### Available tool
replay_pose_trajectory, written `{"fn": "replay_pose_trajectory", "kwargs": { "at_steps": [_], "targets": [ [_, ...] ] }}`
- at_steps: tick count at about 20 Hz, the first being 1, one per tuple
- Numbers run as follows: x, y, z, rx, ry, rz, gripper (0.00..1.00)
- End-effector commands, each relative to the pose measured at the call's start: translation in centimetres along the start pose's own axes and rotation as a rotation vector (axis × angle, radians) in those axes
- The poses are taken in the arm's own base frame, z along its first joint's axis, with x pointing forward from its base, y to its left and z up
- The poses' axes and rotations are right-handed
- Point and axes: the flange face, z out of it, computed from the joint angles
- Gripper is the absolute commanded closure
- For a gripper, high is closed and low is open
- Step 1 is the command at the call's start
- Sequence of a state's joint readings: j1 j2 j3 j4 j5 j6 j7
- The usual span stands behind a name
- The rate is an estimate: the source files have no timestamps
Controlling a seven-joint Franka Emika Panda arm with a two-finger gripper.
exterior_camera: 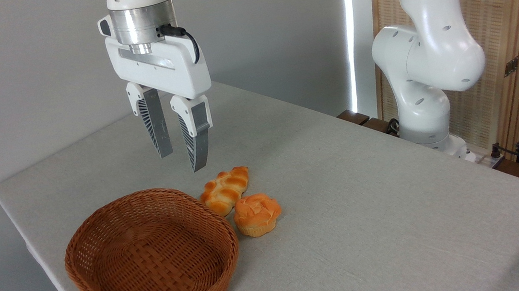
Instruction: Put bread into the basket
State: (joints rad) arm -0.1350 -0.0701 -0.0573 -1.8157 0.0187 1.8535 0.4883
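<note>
The end effector (183, 160) hangs vertically, fingers parted and empty, above the table (365, 192) behind the bread (257, 214).

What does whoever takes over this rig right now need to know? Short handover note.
Gripper: open, empty, hanging in the air above the table behind the basket, touching nothing.
Small round orange-topped muffin-shaped bun: on the grey table, just right of the oval reddish-brown wicker basket, close beside the braided golden loaf.
Basket: empty, near the table's front left edge.
Done: nothing yet; bun not grasped.
Left: descend over the bun, grip it, lift, release it in the basket.
</note>
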Motion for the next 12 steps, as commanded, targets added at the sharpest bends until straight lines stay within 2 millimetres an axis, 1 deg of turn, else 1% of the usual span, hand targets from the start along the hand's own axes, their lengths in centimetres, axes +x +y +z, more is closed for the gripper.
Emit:
{"fn": "replay_pose_trajectory", "kwargs": {
  "at_steps": [1, 5, 12],
  "targets": [
    [-0.38, -0.24, -0.59, -0.016, 0.002, -0.016, 0.0],
    [-0.17, 0.1, -0.47, -0.019, 0.0, -0.012, 0.0],
    [-0.37, -0.19, -0.44, -0.02, -0.003, -0.015, 0.0]
  ]
}}
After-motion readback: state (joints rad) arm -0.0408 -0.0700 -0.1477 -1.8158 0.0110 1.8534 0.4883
